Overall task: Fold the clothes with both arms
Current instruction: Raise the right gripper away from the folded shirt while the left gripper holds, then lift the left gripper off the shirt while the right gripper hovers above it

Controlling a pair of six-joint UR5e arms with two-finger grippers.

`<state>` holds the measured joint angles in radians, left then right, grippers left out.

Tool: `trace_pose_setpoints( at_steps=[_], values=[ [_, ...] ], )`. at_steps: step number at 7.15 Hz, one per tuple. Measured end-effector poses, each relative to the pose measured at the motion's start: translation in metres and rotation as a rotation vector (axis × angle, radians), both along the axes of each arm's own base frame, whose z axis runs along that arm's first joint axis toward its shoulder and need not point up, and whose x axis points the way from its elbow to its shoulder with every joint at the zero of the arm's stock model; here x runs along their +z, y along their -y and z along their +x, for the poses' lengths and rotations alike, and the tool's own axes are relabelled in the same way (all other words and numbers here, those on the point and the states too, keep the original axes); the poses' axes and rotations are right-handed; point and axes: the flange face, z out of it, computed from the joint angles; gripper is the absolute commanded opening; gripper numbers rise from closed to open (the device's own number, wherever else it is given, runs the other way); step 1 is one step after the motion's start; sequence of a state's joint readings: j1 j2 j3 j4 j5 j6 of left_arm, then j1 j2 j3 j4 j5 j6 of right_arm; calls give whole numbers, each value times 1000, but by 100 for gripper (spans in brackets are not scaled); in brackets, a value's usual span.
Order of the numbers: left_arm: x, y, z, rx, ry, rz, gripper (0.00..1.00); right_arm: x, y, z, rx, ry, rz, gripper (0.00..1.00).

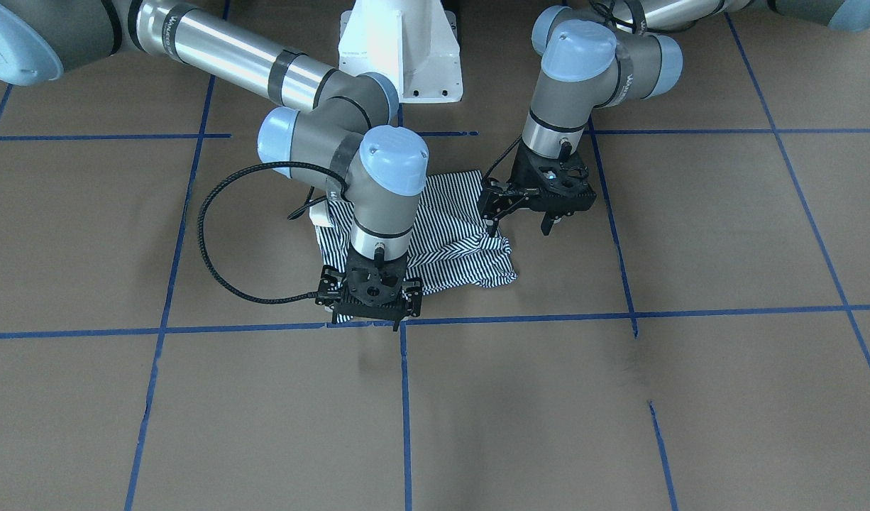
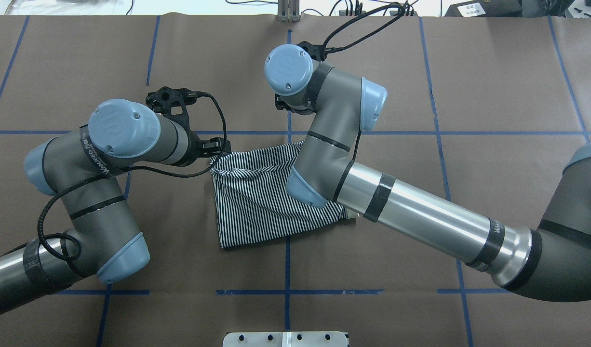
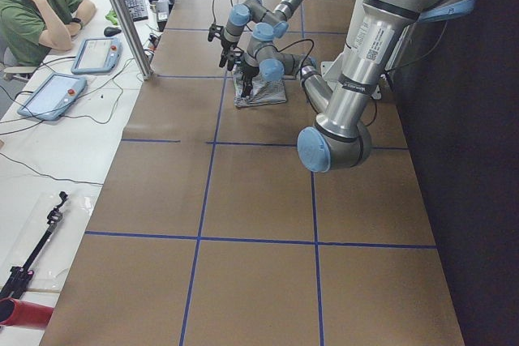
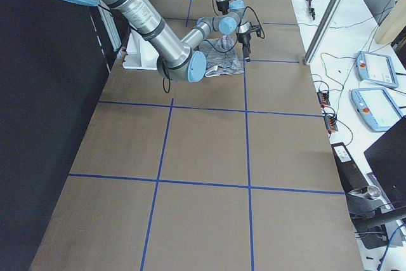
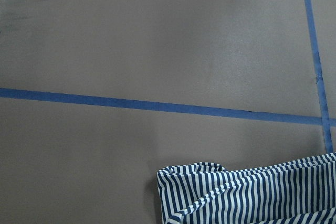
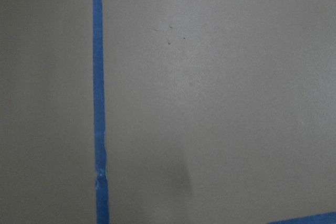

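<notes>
Pointing straight down, the left gripper [image 1: 531, 213] sits right at the edge of the shirt [image 1: 449, 241], its black linkage just meeting the stripes; it is open, and its wrist view gives only a rumpled corner of cloth low in the picture; over to the right gripper [image 1: 371, 305], also pointing down, planted over the shirt's far edge, the operators' side, with stripes peeking out beneath it; it is open too, and its wrist view looks past the cloth onto bare table [image 1: 619, 397] and blue tape [image 1: 548, 315]; now the shirt itself: folded to a compact, roughly square bundle, a bit rucked on the robot's left side, lying flat in front of the base [image 1: 399, 50] and between the two grippers; here is the geometry that matters: from the left gripper the cloth lies toward the robot's right, from the right gripper it lies back toward the base; neither arm has ground to cover, both are at the hem; my read is another fold, far edge drawn toward the base, and that needs both grips sure first.
</notes>
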<state>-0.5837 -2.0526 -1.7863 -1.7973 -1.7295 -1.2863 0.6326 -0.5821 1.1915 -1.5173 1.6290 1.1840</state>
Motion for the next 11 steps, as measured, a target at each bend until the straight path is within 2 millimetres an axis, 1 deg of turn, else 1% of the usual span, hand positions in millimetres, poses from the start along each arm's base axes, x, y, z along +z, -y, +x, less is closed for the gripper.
trace_pose_setpoints(
  at_steps=[1,3,4,5,6,7,8,9,10,11],
  values=[
    [1,-13,14,18,4,-13,100,-1,7,9,-20,12,-8,100],
    [9,-44,51,43,18,-53,100,0,7,17,-31,23,-8,100],
    [16,-49,62,45,34,-66,100,3,5,20,-33,25,-7,100],
    [25,-48,70,45,52,-76,100,5,3,23,-33,28,-5,100],
    [31,-45,73,42,65,-82,100,5,3,24,-33,29,-4,100],
    [37,-34,72,30,77,-86,100,7,2,25,-33,29,-4,100],
    [43,-15,71,8,92,-89,100,12,2,25,-34,27,-6,100],
    [48,12,69,-15,110,-84,100,15,1,26,-34,24,-8,100],
    [56,42,62,-32,125,-64,100,17,0,27,-35,25,-8,100],
    [63,73,45,-40,143,-28,100,18,-3,29,-36,29,-5,100]
  ],
)
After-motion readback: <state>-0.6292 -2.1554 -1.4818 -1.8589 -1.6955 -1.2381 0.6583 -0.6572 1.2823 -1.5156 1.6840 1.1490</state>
